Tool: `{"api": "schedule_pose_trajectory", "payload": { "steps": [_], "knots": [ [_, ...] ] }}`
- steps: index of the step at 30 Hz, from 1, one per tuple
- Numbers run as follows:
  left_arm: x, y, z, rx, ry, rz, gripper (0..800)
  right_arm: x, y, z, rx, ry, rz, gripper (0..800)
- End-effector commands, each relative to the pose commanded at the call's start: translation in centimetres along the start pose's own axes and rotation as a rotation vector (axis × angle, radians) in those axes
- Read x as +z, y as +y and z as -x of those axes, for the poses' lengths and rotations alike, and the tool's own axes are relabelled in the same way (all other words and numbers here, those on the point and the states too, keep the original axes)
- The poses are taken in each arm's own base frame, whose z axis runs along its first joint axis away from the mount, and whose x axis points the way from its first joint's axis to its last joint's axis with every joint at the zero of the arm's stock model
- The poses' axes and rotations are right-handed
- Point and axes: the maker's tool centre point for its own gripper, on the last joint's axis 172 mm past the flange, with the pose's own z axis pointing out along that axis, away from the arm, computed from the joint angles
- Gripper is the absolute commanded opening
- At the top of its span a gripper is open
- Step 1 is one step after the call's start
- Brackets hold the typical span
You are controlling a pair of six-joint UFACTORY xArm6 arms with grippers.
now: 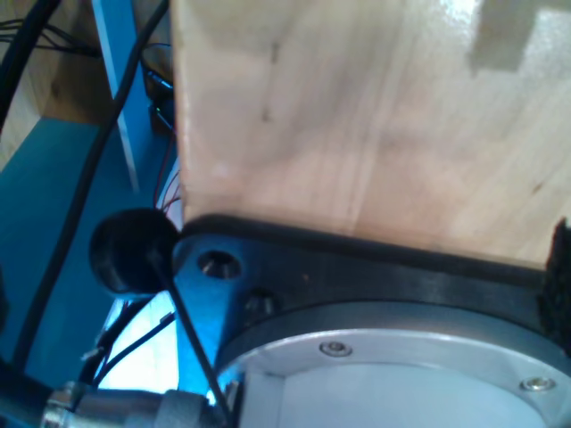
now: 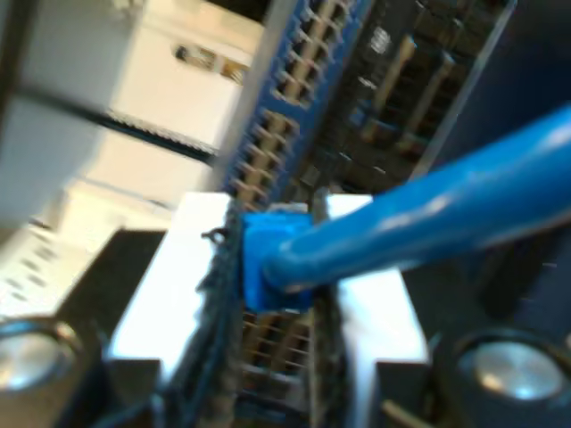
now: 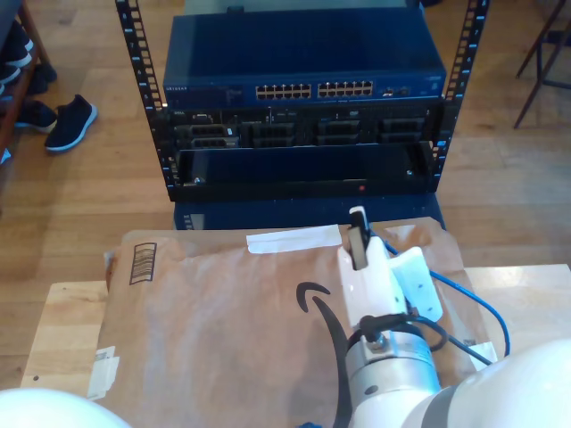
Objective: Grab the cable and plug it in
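Exterior view: server rack [image 3: 303,107] at far centre with a blue network switch [image 3: 303,87] on top, 2 port blocks on its front. Brown paper mailer [image 3: 223,330] covers the near wooden table [image 3: 62,321]. My second gripper [image 2: 277,267] is clamped on the blue plug [image 2: 268,259] of the cable [image 2: 428,214], ports just behind it; cable [image 3: 477,303] trails right of the arm. My first gripper: cannot tell its jaws; its camera faces a wooden board [image 1: 375,125].

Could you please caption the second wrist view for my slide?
My second tool grips the blue cable by its plug, facing the switch's port rows.
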Motion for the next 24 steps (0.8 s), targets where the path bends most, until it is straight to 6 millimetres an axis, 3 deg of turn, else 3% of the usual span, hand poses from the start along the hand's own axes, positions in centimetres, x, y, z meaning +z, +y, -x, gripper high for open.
{"api": "schedule_pose_trajectory", "payload": {
  "steps": [2, 4, 7, 11, 16, 24],
  "knots": [
    [0.0, 0.0, 0.0, -0.001, 0.0, 0.001, 800, -0.1, -0.5, -0.2, 0.007, -0.008, -0.002, 0],
    [0.0, 0.0, 0.0, 0.0, 0.0, 0.0, 800, 0.0, 0.8, 0.1, 0.005, -0.033, 0.036, 0],
    [0.0, 0.0, 0.0, -0.001, 0.0, 0.001, 800, -0.1, 0.4, -0.1, 0.11, -0.021, 0.022, 1],
    [0.0, 0.0, 0.0, -0.001, 0.0, 0.001, 800, 0.1, 0.3, -0.5, 0.117, -0.004, 0.017, 1],
    [0.0, 0.0, 0.0, -0.001, 0.0, 0.001, 800, -0.1, -0.4, -2.9, 0.183, 0.068, -0.025, 1],
    [0.0, 0.0, 0.0, -0.001, 0.0, 0.001, 800, 0.8, -0.8, -4.1, 0.264, 0.115, -0.04, 1]
  ]
}}
